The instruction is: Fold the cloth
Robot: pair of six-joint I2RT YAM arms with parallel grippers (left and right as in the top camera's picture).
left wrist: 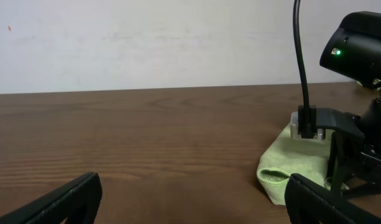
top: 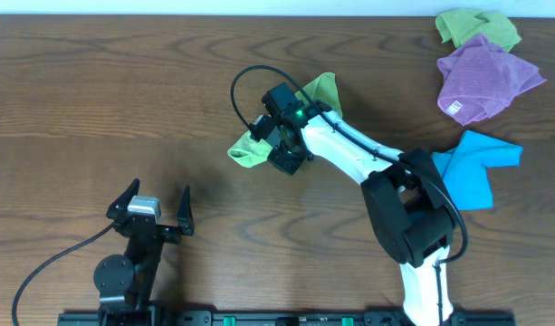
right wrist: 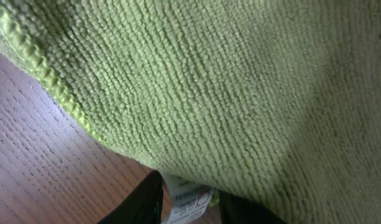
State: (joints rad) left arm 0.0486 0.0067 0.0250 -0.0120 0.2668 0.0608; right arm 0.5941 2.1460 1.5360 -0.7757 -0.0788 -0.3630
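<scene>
The lime-green cloth (top: 248,150) lies bunched near the middle of the table, with one corner sticking out at the far side (top: 322,88). My right gripper (top: 277,145) is down on it and shut on the cloth. In the right wrist view the cloth (right wrist: 227,81) fills most of the frame. Its small white tag (right wrist: 189,200) sits between my right fingers (right wrist: 187,210). My left gripper (top: 159,190) is open and empty near the front left, well apart from the cloth. In the left wrist view its open fingers (left wrist: 190,205) frame bare table. The cloth (left wrist: 289,165) shows at the right under the right arm.
At the back right lie a second green cloth (top: 476,27) and a purple cloth (top: 485,77). A blue cloth (top: 476,163) lies at the right, beside the right arm's base. The table is dark brown wood (top: 96,81).
</scene>
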